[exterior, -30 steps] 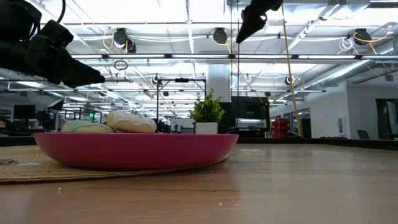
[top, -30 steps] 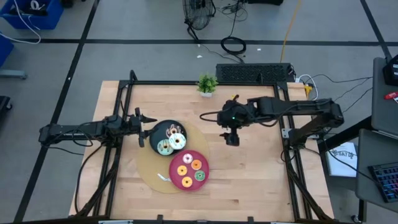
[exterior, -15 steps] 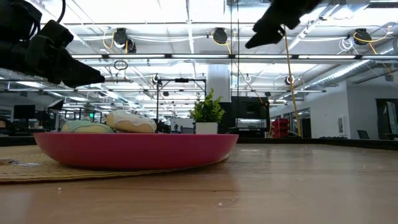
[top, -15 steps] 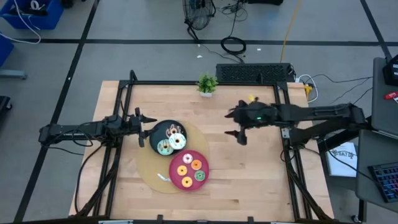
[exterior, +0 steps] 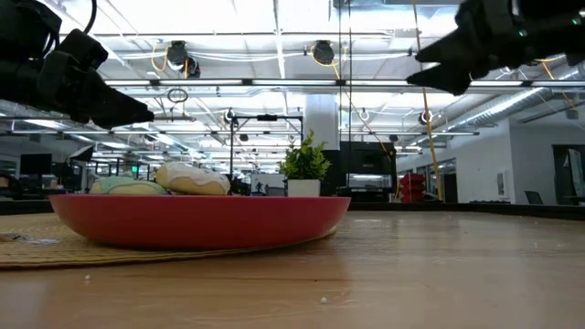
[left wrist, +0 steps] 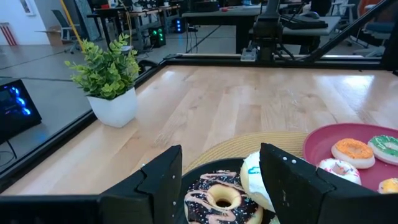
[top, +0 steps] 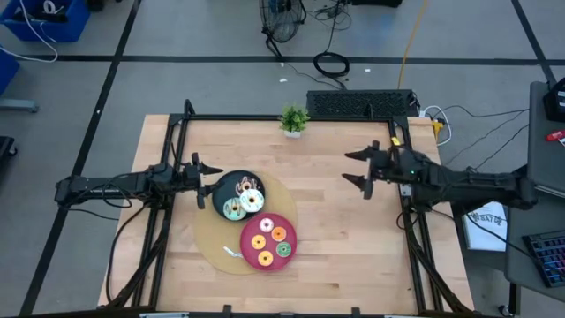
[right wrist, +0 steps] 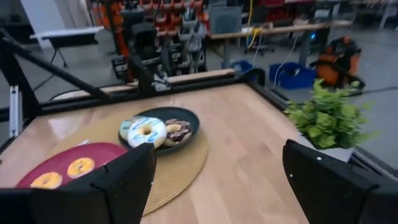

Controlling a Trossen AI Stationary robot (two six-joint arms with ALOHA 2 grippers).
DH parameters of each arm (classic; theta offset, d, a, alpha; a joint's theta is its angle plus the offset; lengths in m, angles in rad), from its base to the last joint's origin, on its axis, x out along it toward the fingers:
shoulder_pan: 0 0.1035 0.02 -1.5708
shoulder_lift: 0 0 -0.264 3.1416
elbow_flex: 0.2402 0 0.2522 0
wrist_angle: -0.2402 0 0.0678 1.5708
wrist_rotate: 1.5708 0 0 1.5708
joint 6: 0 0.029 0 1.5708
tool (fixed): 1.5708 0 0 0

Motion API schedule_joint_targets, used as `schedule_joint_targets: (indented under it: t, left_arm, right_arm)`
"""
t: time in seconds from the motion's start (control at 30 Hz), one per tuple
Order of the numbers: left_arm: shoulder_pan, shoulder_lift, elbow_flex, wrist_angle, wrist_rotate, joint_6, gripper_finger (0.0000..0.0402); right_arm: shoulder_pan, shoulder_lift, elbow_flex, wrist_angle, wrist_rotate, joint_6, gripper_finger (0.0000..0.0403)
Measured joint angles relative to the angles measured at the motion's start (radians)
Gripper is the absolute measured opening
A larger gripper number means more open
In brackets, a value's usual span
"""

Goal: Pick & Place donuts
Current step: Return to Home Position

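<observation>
A light wooden tabletop [top: 344, 247] carries, left of centre, a round tan woven mat [top: 212, 243] with a round pink plate [top: 274, 264] at its near side and a round black plate [top: 225, 185] at its far side. The left tool [top: 209, 186] hovers just left of the black plate, fingers partly open. The right tool [top: 346, 168] hangs well apart over the tabletop's right side, wide and empty. Three small ring-shaped toy donuts [top: 252, 201] sit in the black plate, and several more sit in the pink plate.

Bare surface [top: 353, 247] lies open between the right gripper [top: 346, 168], near the right edge, and the black plate [top: 226, 185] and pink plate [top: 292, 237] left of centre. The left gripper [top: 210, 184] crowds the black plate's left rim; a potted plant [top: 294, 119] stands at the far edge.
</observation>
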Motion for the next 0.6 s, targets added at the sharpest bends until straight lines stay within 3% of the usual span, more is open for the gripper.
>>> schedule_joint_targets:
  t: [0.3,0.4,0.5,0.6]
  left_arm:
    - [0.000,0.000,0.000,0.000,0.000,0.000,0.0214]
    - [0.000,0.000,0.000,0.000,0.000,0.000,0.0214]
    - [0.000,0.000,0.000,0.000,0.000,0.000,0.0214]
    - [0.000,0.000,0.000,0.000,0.000,0.000,0.0214]
  right_arm:
    - [-0.062,-0.157,-0.282,0.368,0.012,0.005,0.0328]
    - [-0.074,-0.173,-0.364,0.501,0.082,0.041,0.0326]
    - [-0.081,-0.192,-0.376,0.479,0.160,0.058,0.0326]
    - [-0.080,-0.197,-0.379,0.437,0.156,0.058,0.0327]
